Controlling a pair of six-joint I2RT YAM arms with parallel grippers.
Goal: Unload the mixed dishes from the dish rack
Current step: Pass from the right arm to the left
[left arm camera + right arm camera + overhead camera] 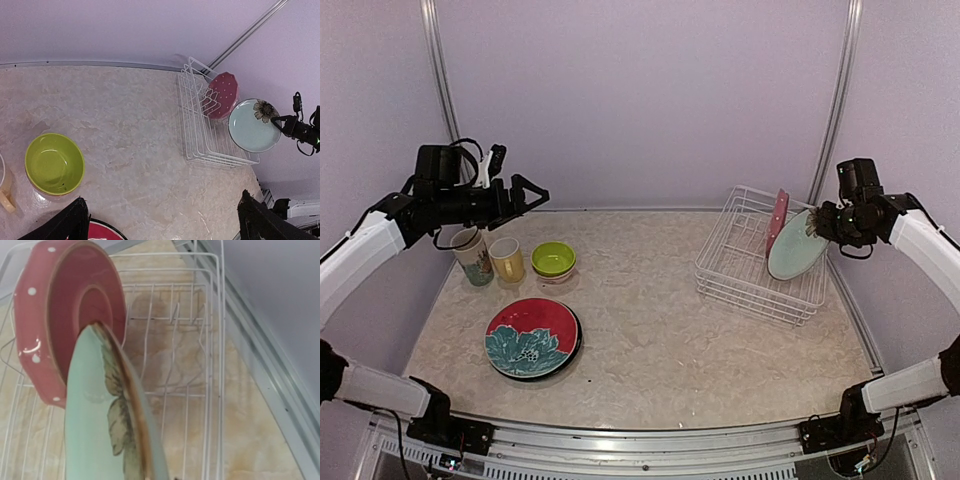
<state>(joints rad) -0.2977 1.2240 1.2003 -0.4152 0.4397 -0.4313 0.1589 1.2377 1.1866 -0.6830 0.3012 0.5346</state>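
Dish rack nearly unloaded: my right end effector clamps a mint plate, only the pink dotted plate remains

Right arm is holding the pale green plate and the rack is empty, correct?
No. The right fingers do hold the pale green plate, but the rack is not empty: the pink dotted plate stands in it, seen in the top view.

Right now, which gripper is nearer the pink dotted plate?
Right. The right gripper is at the dish rack, shut on the pale-teal plate right beside the pink dotted plate. The left gripper hangs open across the table, near the yellow cup.
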